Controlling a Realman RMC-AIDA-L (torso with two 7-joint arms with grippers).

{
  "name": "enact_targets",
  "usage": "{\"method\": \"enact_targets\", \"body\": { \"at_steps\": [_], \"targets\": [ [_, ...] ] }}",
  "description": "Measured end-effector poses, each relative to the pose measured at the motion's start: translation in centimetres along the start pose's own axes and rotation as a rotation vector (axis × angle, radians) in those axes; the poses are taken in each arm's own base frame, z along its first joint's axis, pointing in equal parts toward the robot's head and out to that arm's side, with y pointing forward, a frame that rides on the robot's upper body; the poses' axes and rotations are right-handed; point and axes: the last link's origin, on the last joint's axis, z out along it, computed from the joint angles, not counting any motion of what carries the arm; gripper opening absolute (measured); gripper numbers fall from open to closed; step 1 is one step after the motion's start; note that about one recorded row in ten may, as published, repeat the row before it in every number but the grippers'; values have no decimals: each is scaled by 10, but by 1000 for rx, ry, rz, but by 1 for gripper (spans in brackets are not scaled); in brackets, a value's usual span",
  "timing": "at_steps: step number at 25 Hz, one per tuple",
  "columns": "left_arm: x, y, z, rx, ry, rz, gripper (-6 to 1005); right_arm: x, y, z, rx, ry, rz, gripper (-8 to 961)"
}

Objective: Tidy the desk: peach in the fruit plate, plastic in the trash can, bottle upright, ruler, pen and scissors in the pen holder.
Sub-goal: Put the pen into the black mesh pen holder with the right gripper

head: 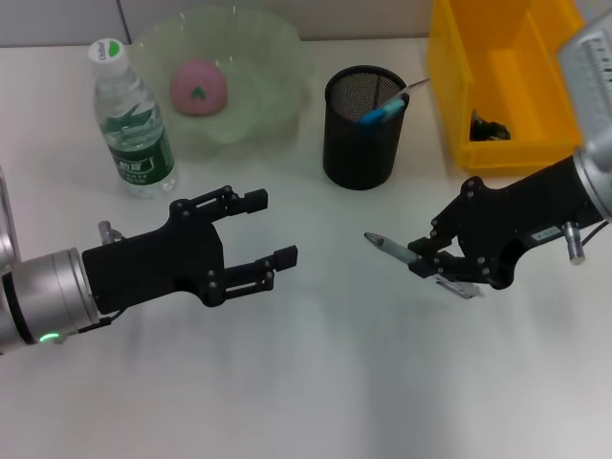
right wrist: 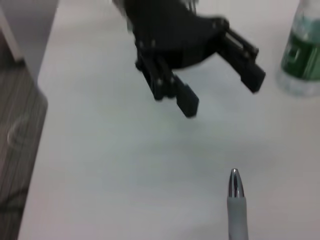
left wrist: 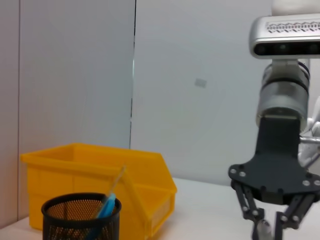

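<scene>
Two grippers: right gripper [head: 427,262] pinches the grey silver-tipped pen [head: 387,247], left gripper [head: 270,229] spread; head and right wrist views show the clear green-labelled bottle's [head: 132,122] label, probably unreadable.

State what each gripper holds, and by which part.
Right gripper is shut on the pen, gripping its middle, tip forward. Left gripper is open, empty.

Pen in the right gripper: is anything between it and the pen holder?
Nothing visible blocks it. The right gripper holds the pen, and only bare desk lies between it and the pen holder. The open left gripper hovers off to the side.
</scene>
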Motion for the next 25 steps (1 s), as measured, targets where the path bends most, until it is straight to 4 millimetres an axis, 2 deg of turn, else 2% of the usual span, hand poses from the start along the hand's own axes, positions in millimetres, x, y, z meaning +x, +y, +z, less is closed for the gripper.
{"method": "enact_targets", "body": {
  "at_steps": [6,17,25],
  "targets": [
    [4,2,2,-10,34,-5,772,16,9,0,32,-186,2,125],
    [6,10,7,-40,74,-47,773,34,20,13,73,-372,45,126],
    [5,18,6,-61,101,-76,773,47,28,13,117,-513,98,126]
  ]
}}
